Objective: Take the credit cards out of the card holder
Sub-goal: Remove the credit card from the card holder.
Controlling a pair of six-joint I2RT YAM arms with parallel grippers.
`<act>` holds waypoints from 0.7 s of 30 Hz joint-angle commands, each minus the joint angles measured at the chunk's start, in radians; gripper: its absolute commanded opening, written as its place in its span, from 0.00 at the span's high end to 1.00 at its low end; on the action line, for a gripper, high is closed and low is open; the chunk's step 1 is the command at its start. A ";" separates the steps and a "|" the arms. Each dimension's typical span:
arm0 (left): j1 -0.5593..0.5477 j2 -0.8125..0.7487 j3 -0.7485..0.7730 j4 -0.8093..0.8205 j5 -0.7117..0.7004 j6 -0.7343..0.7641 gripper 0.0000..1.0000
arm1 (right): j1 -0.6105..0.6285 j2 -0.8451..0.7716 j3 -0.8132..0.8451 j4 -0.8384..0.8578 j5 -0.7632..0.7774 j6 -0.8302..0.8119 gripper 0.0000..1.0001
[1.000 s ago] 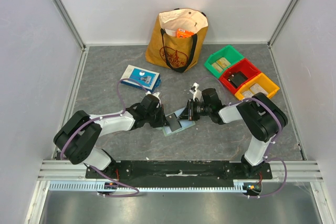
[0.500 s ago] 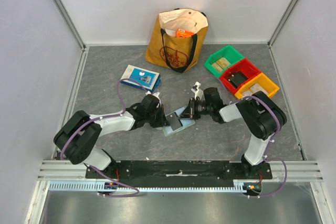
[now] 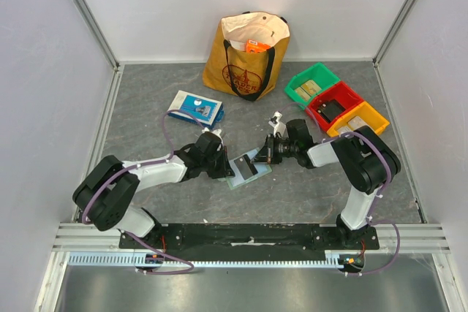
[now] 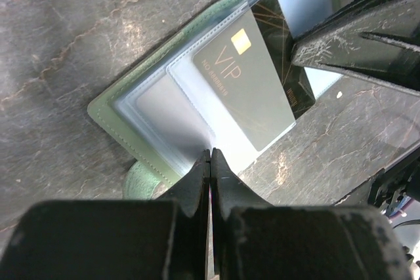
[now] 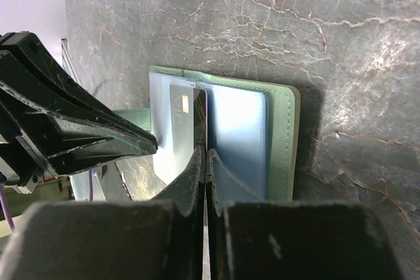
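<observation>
Jaws pinch tight: your left gripper (image 4: 210,157) holds the card holder (image 4: 108,111), your right gripper (image 5: 205,155) the black card (image 4: 252,80). Pull it straight back along its short side

1. I read "VIP" in gold on the black credit card (image 4: 246,93), which sits in a clear pocket of the card holder (image 4: 111,113). The small line beneath is illegible.
2. The bare part of the same card (image 4: 292,80) outside the pocket has tiny gold print that I cannot read.
3. The tote bag (image 3: 245,60) carries a dark round emblem whose lettering is too small for me to read.
</observation>
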 commanded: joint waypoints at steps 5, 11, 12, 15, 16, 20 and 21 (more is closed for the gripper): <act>-0.006 -0.094 0.025 -0.061 0.005 0.001 0.82 | -0.006 -0.040 0.051 -0.080 0.022 -0.081 1.00; -0.018 -0.058 0.110 -0.056 0.020 0.025 0.77 | -0.006 -0.030 0.051 -0.088 0.019 -0.090 1.00; -0.021 -0.038 0.120 -0.051 0.016 0.034 0.77 | -0.006 -0.030 0.051 -0.088 0.019 -0.090 1.00; -0.022 0.028 0.146 -0.038 0.012 0.047 0.77 | -0.006 -0.030 0.054 -0.091 0.017 -0.095 1.00; -0.025 0.047 0.151 -0.038 0.016 0.048 0.78 | -0.006 -0.030 0.056 -0.096 0.017 -0.099 1.00; -0.027 0.094 0.133 -0.027 0.010 0.044 0.86 | -0.006 -0.031 0.065 -0.129 0.024 -0.121 1.00; -0.027 0.094 0.124 -0.030 0.000 0.041 0.90 | -0.006 -0.031 0.065 -0.132 0.027 -0.121 1.00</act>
